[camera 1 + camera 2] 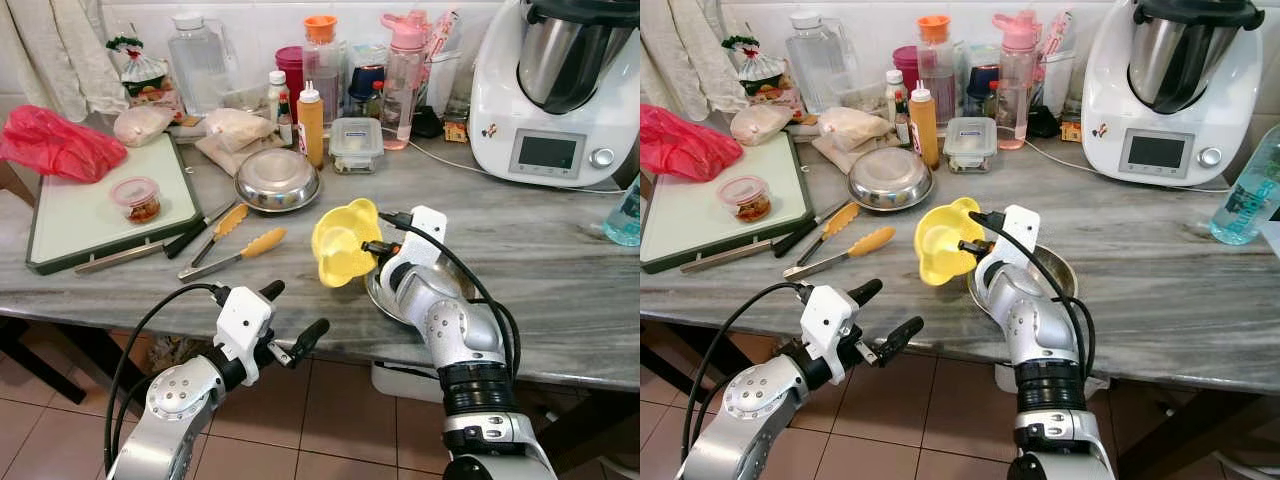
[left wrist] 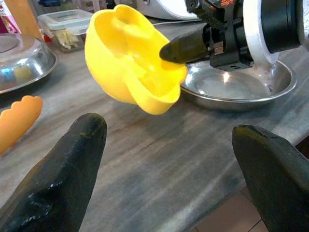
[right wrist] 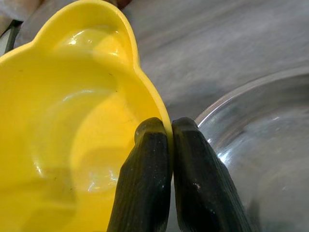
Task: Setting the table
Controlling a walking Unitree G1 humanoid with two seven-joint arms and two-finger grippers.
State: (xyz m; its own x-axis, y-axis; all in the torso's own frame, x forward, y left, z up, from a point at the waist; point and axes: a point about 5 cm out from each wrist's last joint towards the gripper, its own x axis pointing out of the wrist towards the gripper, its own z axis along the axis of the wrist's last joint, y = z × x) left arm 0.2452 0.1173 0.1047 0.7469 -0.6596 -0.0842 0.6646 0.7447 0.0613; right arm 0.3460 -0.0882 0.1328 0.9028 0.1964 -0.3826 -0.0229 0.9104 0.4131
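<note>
A yellow plastic bowl with ear-like lobes hangs tilted above the grey marble counter. My right gripper is shut on the yellow bowl's rim, one finger inside and one outside. Just to the right of the bowl, under my right wrist, lies a shallow steel plate near the counter's front edge. My left gripper is open at the counter edge, fingers spread, pointing at the yellow bowl.
Orange-tipped tongs, a domed steel bowl, a green-edged cutting board with a small tub, a red bag, bottles and containers along the back wall, and a white kitchen machine at the right.
</note>
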